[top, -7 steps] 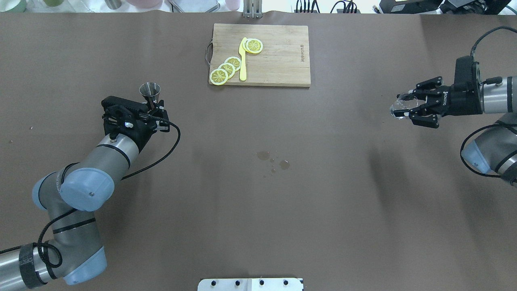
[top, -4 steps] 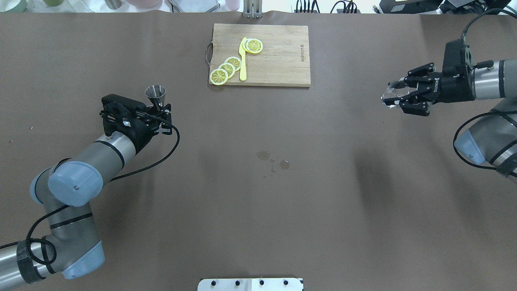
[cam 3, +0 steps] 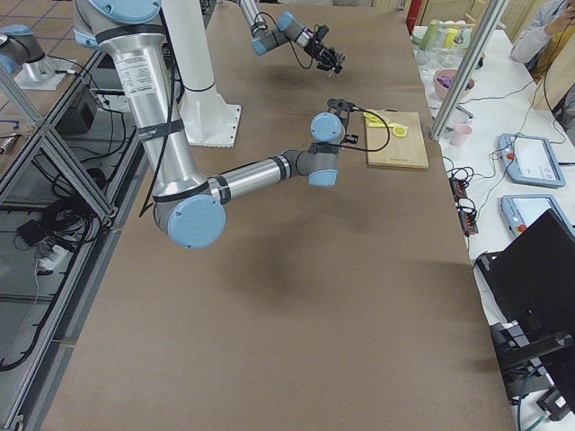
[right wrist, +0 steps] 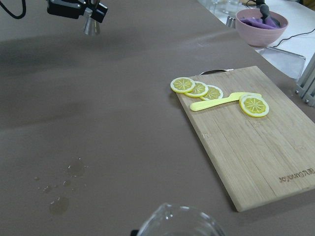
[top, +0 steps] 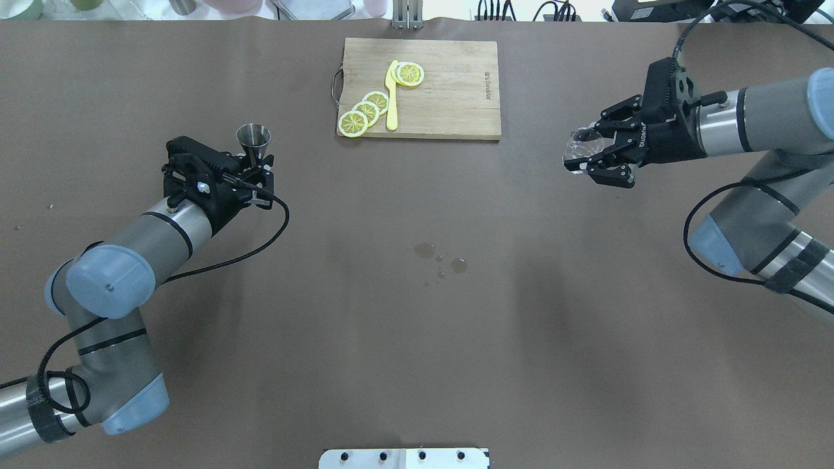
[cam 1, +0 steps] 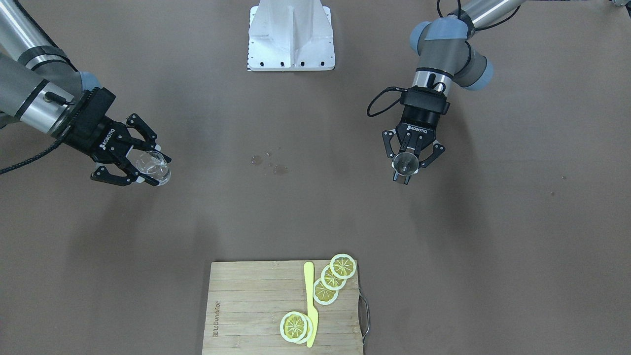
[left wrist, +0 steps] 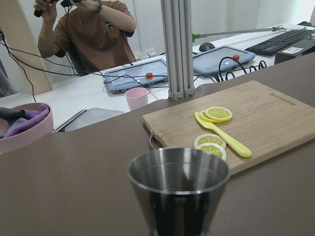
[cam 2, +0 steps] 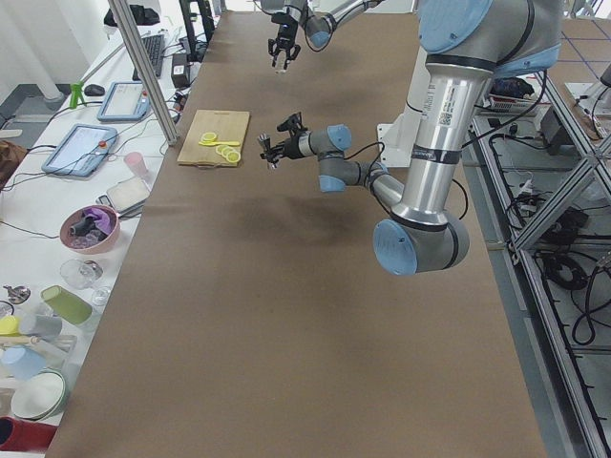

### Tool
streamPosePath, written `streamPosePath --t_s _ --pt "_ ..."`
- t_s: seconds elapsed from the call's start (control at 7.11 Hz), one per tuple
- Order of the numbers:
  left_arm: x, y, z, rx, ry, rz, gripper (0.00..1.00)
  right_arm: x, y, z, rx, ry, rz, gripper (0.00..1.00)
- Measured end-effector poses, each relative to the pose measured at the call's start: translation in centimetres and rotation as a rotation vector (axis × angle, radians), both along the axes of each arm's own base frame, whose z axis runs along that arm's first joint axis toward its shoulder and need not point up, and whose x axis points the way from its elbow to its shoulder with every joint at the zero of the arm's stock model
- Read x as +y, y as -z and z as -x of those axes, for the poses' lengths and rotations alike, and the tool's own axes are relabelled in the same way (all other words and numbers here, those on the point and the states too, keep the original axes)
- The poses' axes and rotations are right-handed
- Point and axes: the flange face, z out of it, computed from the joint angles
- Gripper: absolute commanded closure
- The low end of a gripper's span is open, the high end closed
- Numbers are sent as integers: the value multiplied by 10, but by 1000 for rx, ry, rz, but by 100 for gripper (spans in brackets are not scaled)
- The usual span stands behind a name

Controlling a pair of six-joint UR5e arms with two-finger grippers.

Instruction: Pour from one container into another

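A steel jigger (top: 253, 139) hangs upright above the table's left side, with my left gripper (top: 257, 168) shut on its lower cone. The left wrist view shows the jigger's rim (left wrist: 179, 173) close up. A clear glass (top: 577, 147) is held off the table at the right, my right gripper (top: 588, 150) shut around it. In the front-facing view the glass (cam 1: 154, 166) is on the left and the jigger (cam 1: 405, 161) on the right, far apart. Only the glass rim (right wrist: 180, 223) shows at the bottom of the right wrist view.
A wooden cutting board (top: 449, 98) at the far middle carries several lemon slices (top: 366, 112) and a yellow knife (top: 392, 98). A few liquid drops (top: 443, 259) mark the table centre. The robot's base plate (top: 404, 457) sits at the near edge.
My right arm has carried the glass leftward and toward the far side. My left arm has shifted the jigger slightly right and farther from the robot.
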Motion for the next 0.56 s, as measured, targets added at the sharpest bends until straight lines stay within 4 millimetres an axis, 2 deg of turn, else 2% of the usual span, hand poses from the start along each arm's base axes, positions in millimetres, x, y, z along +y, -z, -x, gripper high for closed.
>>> streamPosePath --t_s 0.14,0.28,0.56 --pt "-7 16 0 -38 3 -64 100 -2 19 7 6 4 3 100" --pt "-17 33 -14 -41 -5 -102 100 1 31 14 10 2 4 100" --pt "-41 60 -62 -44 -126 -151 100 8 39 30 18 -11 5 100"
